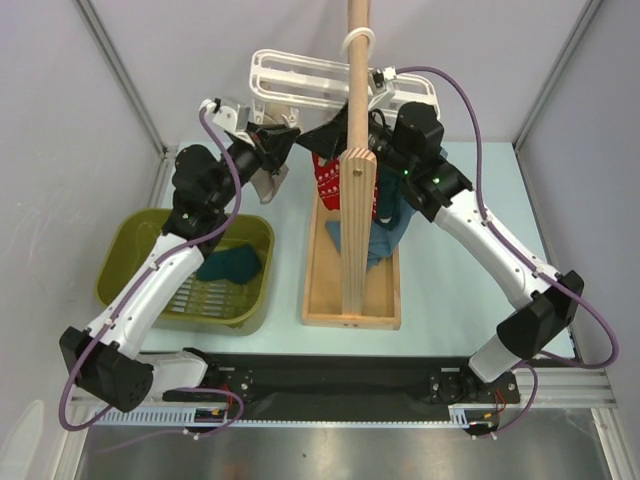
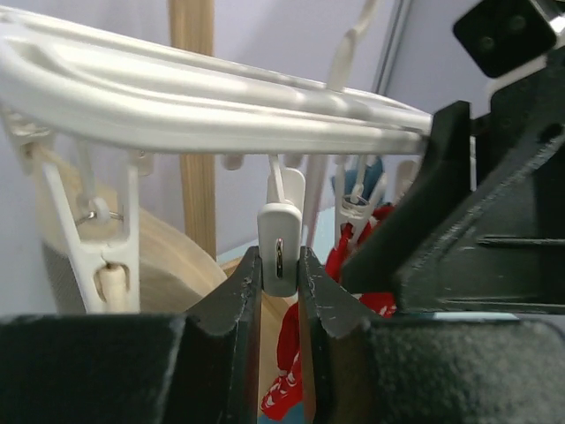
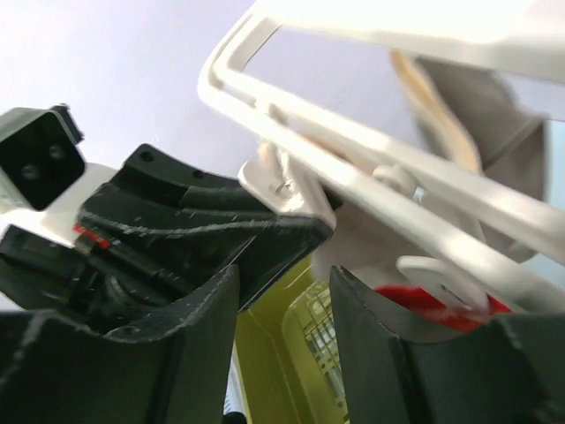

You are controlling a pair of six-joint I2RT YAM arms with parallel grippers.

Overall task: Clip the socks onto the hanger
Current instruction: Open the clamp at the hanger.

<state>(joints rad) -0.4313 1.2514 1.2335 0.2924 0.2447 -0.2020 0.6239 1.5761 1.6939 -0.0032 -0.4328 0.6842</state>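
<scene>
Left gripper (image 2: 281, 281) pinches a white clip peg (image 2: 281, 231) under the hanger (image 1: 300, 85) on the wooden pole (image 1: 357, 150); right gripper (image 3: 284, 284) close beside it, jaws apart, empty; red sock (image 1: 328, 180) hangs below the hanger, teal sock (image 1: 232, 262) in green basket (image 1: 130, 250).

Pale lilac walls (image 1: 60, 150) at 9, 12 and 3 o'clock, aluminium posts (image 1: 121, 75) at 11 and 1, mint tabletop (image 1: 450, 300)

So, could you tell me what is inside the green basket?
In the green basket, a dark teal sock lies on the slatted floor. The left arm crosses above, covering part of it.
</scene>
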